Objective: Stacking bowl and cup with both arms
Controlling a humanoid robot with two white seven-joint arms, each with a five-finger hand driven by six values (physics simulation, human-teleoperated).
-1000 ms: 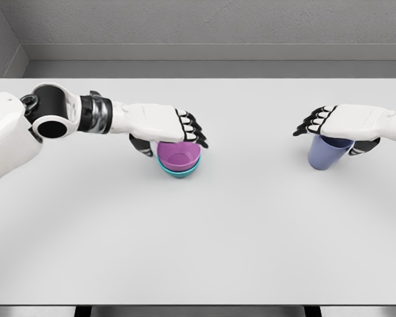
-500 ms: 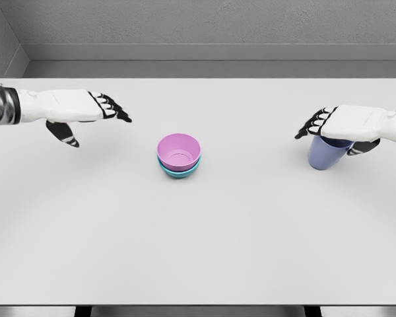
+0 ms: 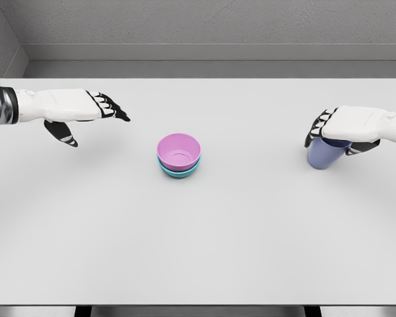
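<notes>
Bowls: two of them, a pink bowl [image 3: 179,151] nested inside a teal bowl [image 3: 179,172], sitting pretty much dead centre on the surface [image 3: 204,244]. Only the teal one's rim and lower side peek out under the pink one.

Cup: one blue-purple cup [image 3: 323,154], over near the right edge, well apart from the bowls. It looks a bit tilted, but I can't tell if its base is touching the surface.

Right hand: the right hand [image 3: 346,125] is draped over the top of the cup, dark fingers [image 3: 315,129] curled down around the rim on the bowl side and the thumb on the far side, so it's gripping the cup from above.

Left hand: the left hand [image 3: 76,109] hovers off to the left, well clear of the bowls, fingers stretched out flat pointing toward the middle, thumb hanging down, holding nothing.

In the way: nothing between cup and bowls, just bare surface.

Materials and shapes: bowls and cup look like smooth matte plastic, round, plain colours. Hands are glossy white shells with black finger segments. Surface is a flat pale grey-white rectangle.

Around: a grey textured wall [image 3: 204,23] behind.
</notes>
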